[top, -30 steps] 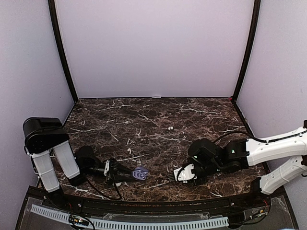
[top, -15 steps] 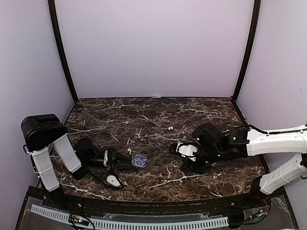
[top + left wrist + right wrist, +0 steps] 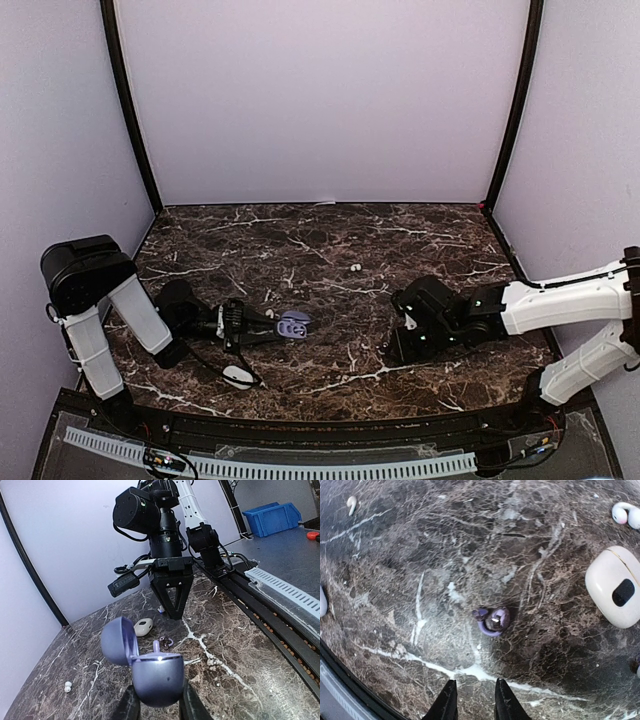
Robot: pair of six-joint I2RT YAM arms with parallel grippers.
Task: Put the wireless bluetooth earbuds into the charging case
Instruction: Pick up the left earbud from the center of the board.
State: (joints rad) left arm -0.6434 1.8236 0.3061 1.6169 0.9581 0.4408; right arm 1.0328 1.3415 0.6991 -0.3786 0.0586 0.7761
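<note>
My left gripper [image 3: 160,707] is shut on the body of the lavender charging case [image 3: 157,675], whose lid stands open to the left; from above the case [image 3: 293,325] shows at the gripper's tip. A lavender earbud [image 3: 492,620] lies on the marble just ahead of my right gripper [image 3: 475,705], which is open by a narrow gap with nothing in it. In the left wrist view that earbud [image 3: 165,642] lies between the case and the downward-pointing right gripper [image 3: 174,614]. White earbuds [image 3: 354,267] lie farther back.
A white case [image 3: 617,586] lies close to the lavender earbud, also seen as the white case [image 3: 143,626]. Another white case [image 3: 238,376] sits near the front edge. Loose white earbuds [image 3: 625,514] lie nearby, and one white earbud [image 3: 67,686] rests left of the held case.
The right gripper swung from near the front edge toward the table's middle and now points down by the lavender earbud. The left gripper carried the case slightly farther from the front edge.
</note>
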